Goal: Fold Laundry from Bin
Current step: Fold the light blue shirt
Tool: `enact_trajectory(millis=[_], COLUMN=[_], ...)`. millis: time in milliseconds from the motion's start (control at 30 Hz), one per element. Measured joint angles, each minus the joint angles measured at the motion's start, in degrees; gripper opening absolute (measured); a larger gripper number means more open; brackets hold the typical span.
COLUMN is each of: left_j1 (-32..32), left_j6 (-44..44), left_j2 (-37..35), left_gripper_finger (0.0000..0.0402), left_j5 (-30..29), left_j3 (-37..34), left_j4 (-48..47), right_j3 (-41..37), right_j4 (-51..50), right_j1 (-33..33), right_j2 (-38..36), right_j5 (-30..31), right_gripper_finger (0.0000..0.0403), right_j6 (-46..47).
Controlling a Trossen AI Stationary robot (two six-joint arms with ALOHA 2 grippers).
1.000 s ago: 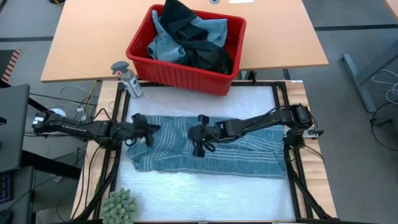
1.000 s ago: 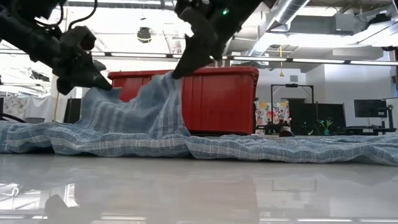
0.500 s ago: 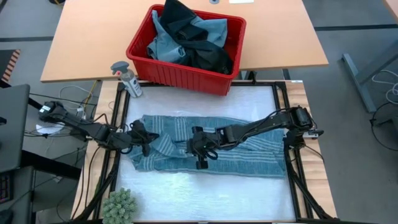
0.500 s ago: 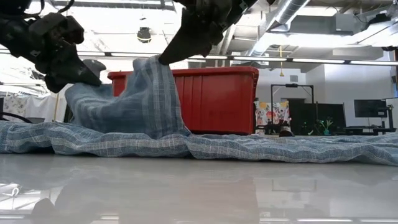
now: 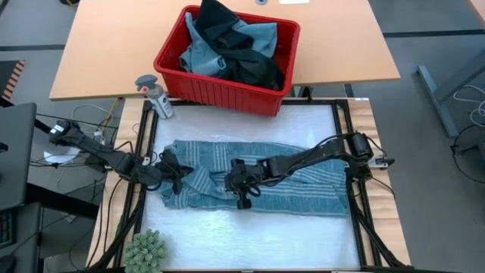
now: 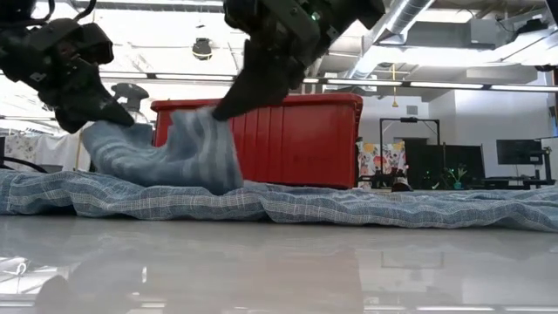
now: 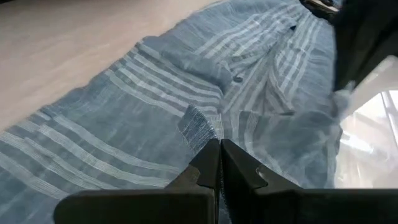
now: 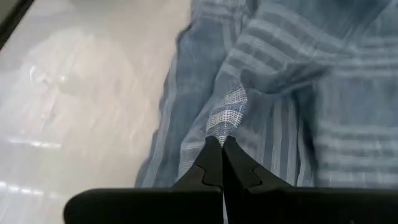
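While both arms reach in over the table, the scene reads as follows.
Shirt: the striped grey-blue shirt (image 5: pixel 258 178) lies spread across the middle of the table (image 5: pixel 250 235), its left part lifted in a fold over the rest.
Left gripper: the left gripper (image 5: pixel 179 173) is low over the shirt's left end, fingers (image 7: pixel 208 165) clenched on a pinch of the striped cloth.
Right gripper: the right gripper (image 5: pixel 241 199) is near the shirt's front edge, about mid-length, fingers (image 8: pixel 213 158) pressed together on a small peak of the cloth.
Fold: in the low view the raised cloth (image 6: pixel 166 153) hangs between the two grippers, above the flat layer.
Bin: the red bin (image 5: pixel 227 91) stands beyond the table's back edge on a wooden table (image 5: pixel 98 53), holding light blue and black laundry (image 5: pixel 231 49).
Other: a spray bottle (image 5: pixel 155 96) stands at the table's back left corner; a green spiky plant (image 5: pixel 145 252) sits at its front left corner.
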Motion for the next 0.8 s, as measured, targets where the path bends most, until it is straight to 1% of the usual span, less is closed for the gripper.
enact_trajectory(millis=[67,233,400,500,567,700,800], left_j1=[-0.6,-1.9,-2.2,-2.2,-2.2,-2.1,-2.1], left_j6=[-0.9,-3.1,-5.6,-4.6,-2.5,3.8,4.6], left_j2=[1.1,5.0,7.7,8.5,8.5,8.4,8.4], left_gripper_finger=[0.0,0.0,0.0,0.0,0.0004,0.0034,0.0073], left_j5=[0.8,1.7,2.4,4.6,5.9,9.4,10.1], left_j3=[0.0,0.0,0.0,0.0,0.0,0.0,0.0], left_j4=[-0.1,-0.1,0.5,0.8,1.8,4.3,4.7], right_j3=[0.2,0.1,0.1,0.1,0.1,0.1,0.1], right_j4=[1.4,1.9,1.6,1.6,1.5,1.6,1.6], right_j1=[0.0,0.0,0.0,0.0,-0.1,-0.3,-0.7], right_j2=[0.6,0.7,0.7,0.7,0.7,0.7,0.7], right_j5=[-0.1,-1.7,-1.8,-1.8,-1.8,-1.9,-1.9], right_gripper_finger=[0.0016,0.0016,0.0016,0.0016,0.0016,0.0016,0.0016], right_j6=[0.1,0.1,0.1,0.1,0.1,-0.2,-0.2])
